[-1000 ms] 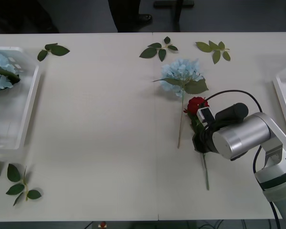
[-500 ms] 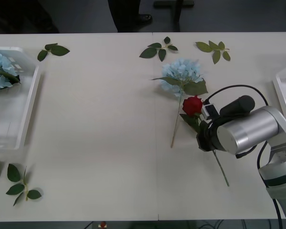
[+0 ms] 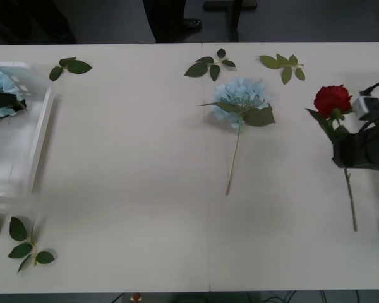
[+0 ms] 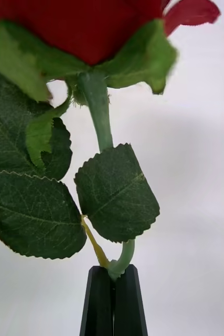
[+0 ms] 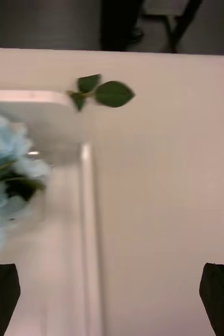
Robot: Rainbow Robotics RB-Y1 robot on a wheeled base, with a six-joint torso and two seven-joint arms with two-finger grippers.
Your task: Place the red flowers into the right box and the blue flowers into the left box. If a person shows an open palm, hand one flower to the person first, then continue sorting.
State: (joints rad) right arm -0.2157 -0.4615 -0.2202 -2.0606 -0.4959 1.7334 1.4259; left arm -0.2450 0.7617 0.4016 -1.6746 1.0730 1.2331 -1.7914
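At the table's right edge, the red rose (image 3: 332, 100) hangs off the surface, stem pinched in the right gripper (image 4: 113, 300), fingers closed on it just below the leaves. A sec ago it lay mid-table beside the blue hydrangea (image 3: 240, 98); now it's lifted and carried rightward, toward the right box, so drop-off looks like the next step. Hydrangea's stem swung a bit, it's alone mid-table. Left gripper (image 5: 112, 299) spread wide, holding nothing, above the left box (image 5: 88, 210) w/ blue flowers (image 5: 4, 173) inside.

red rose (image 3: 332, 100) lifted, carried right by right hand (image 4: 113, 273)
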